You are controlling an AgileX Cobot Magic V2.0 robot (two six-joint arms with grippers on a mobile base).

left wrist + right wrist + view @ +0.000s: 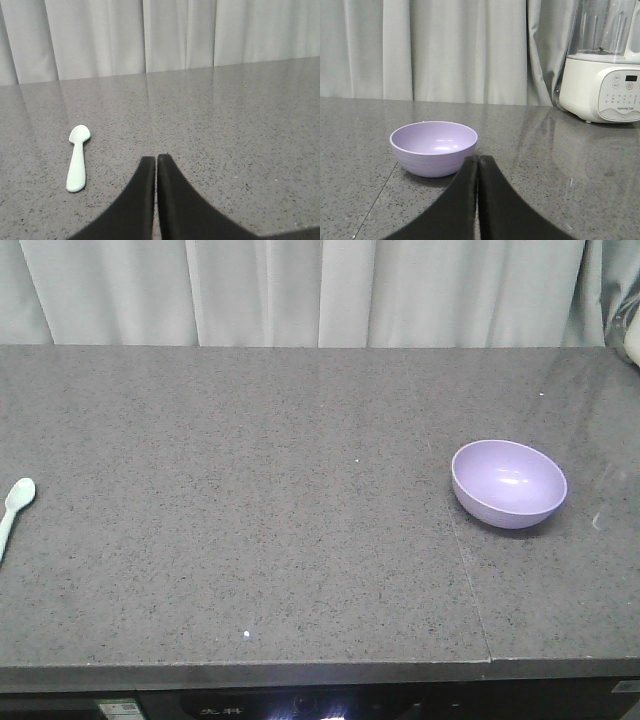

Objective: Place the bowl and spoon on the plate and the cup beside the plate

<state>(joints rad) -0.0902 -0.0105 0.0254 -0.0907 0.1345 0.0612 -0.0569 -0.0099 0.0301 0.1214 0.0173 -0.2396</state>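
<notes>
Both pressed together: left gripper (156, 159) right of spoon (77, 162), right gripper (477, 160) short of bowl (434, 150).

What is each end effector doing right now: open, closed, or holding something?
Left end effector: closed, holding nothing.
Right end effector: closed, holding nothing.

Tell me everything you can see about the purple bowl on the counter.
The bowl is small, round and lavender-purple. It looks like smooth, plain plastic, with a soft sheen on its inner wall. It stands upright and empty on the grey speckled counter, toward the right side in the front view. It casts a small shadow at its base. Nothing lies in it, and only the counter beneath appears to touch it.
</notes>
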